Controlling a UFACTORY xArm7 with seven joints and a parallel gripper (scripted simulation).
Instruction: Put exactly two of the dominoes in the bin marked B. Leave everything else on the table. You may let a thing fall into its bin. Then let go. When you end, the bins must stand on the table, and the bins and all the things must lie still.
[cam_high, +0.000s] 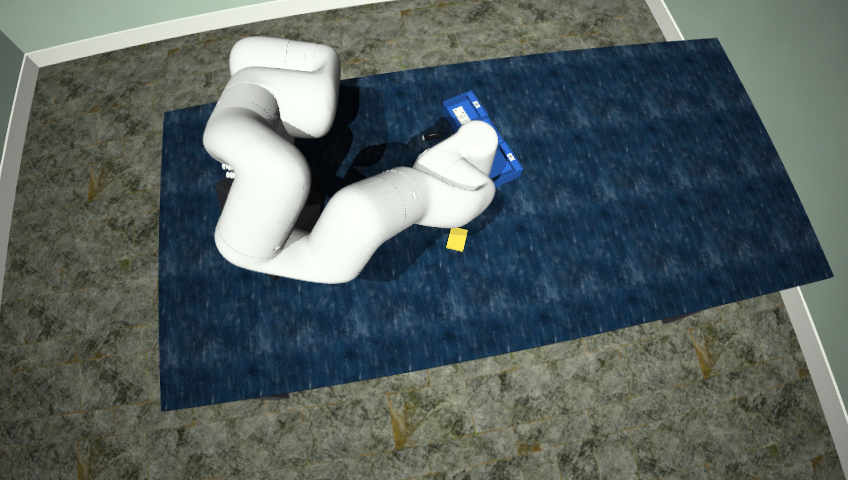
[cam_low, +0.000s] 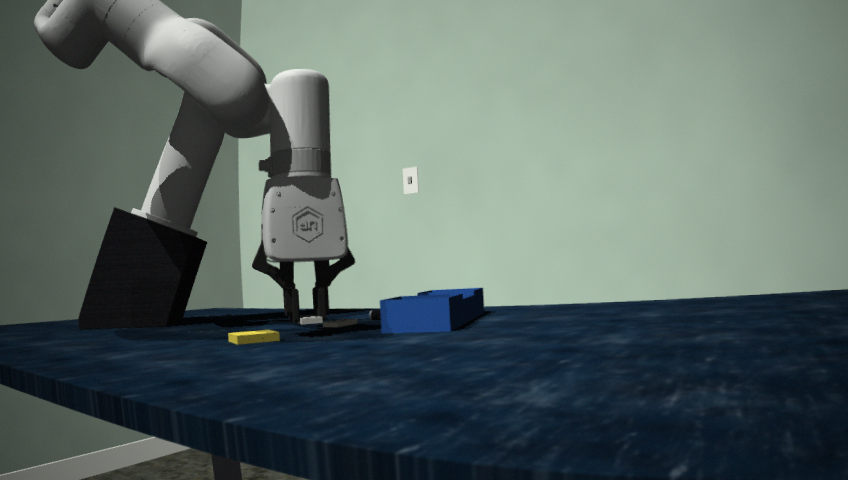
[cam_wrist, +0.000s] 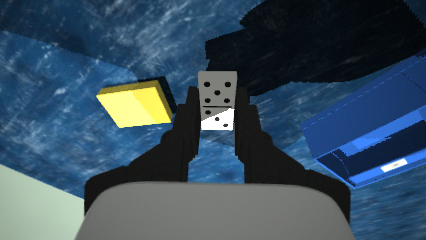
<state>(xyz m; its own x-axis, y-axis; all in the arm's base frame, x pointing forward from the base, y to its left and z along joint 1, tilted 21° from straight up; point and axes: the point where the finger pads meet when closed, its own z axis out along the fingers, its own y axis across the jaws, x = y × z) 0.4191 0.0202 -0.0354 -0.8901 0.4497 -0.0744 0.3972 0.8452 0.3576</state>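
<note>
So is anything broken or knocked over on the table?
Nothing stands out. The end effector is shut on a white domino held just off the table, the yellow block lies flat beside it, and the blue bin stands upright on the table.

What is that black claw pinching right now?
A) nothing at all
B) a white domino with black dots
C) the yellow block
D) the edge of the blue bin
B: in the wrist view the claw has its two black fingers closed against the sides of the white dotted domino, while the yellow block and the blue bin lie off to either side, untouched.
</note>
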